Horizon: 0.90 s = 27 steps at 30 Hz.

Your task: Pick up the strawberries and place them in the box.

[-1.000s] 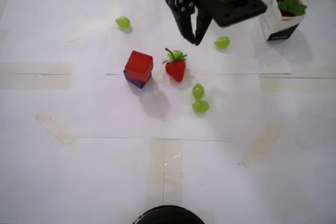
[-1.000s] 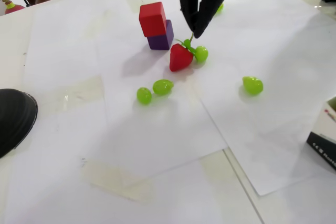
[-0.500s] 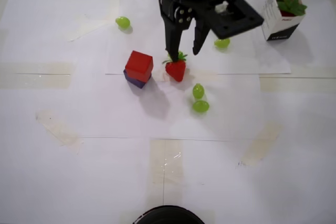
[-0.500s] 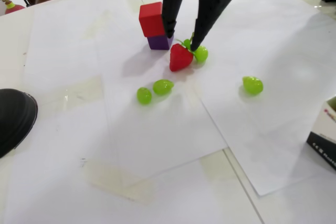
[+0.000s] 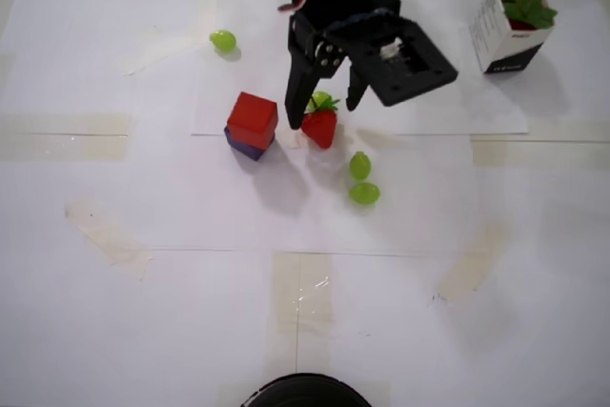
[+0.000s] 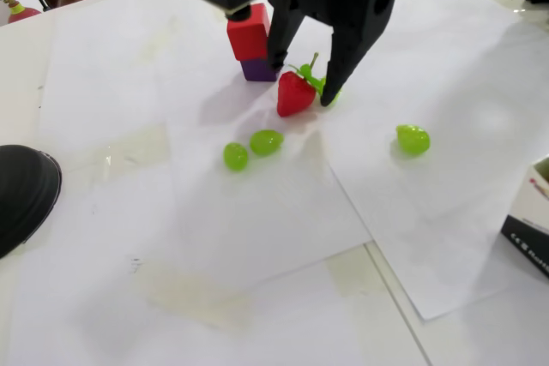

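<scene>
One red strawberry (image 5: 320, 127) (image 6: 295, 94) with a green top lies on the white paper, right of the red cube in the overhead view. My gripper (image 5: 323, 115) (image 6: 302, 83) is open and lowered over it, one finger on each side of the fruit, neither visibly pressing on it. The white box (image 5: 496, 30) stands at the top right of the overhead view, with green strawberry leaves (image 5: 530, 11) showing in its mouth. Only a corner of the box (image 6: 530, 227) shows at the right edge of the fixed view.
A red cube (image 5: 253, 119) (image 6: 249, 30) sits on a purple block (image 5: 244, 148) just left of the strawberry. Green grapes lie scattered: one (image 5: 223, 41) far left, two (image 5: 360, 166) (image 5: 364, 193) below the strawberry. A black round object (image 5: 305, 393) sits at the near edge.
The gripper opened and came down from above and behind the strawberry until its fingers straddle it. The strawberry has not moved.
</scene>
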### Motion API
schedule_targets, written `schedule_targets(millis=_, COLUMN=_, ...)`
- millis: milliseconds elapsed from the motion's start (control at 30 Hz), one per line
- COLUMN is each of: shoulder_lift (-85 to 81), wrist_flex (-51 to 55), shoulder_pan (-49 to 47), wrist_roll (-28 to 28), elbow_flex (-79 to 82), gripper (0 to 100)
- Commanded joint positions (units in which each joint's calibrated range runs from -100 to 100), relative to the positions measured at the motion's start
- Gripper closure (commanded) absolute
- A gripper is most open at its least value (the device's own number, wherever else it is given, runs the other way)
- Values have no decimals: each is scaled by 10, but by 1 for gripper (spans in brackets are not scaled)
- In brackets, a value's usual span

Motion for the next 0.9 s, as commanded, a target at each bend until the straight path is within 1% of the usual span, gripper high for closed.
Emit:
schedule_targets(millis=0, shoulder_lift=-8, wrist_flex=-42, shoulder_pan=7, wrist_roll=-6, elbow_flex=23, gripper=72)
schedule_targets(millis=133, shoulder_lift=-8, wrist_flex=-46, shoulder_pan=7, wrist_roll=-5, elbow_flex=23, gripper=73)
schedule_targets(millis=433, shoulder_lift=-11, wrist_flex=-66, shoulder_pan=9, wrist_roll=-4, elbow_flex=31, gripper=87)
schedule_targets(millis=667, shoulder_lift=-13, wrist_flex=-68, shoulder_pan=10, wrist_roll=-4, elbow_flex=35, gripper=90)
schedule_targets(millis=867, shoulder_lift=-29, wrist_flex=-53, shoulder_pan=10, wrist_roll=1, elbow_flex=21, gripper=90)
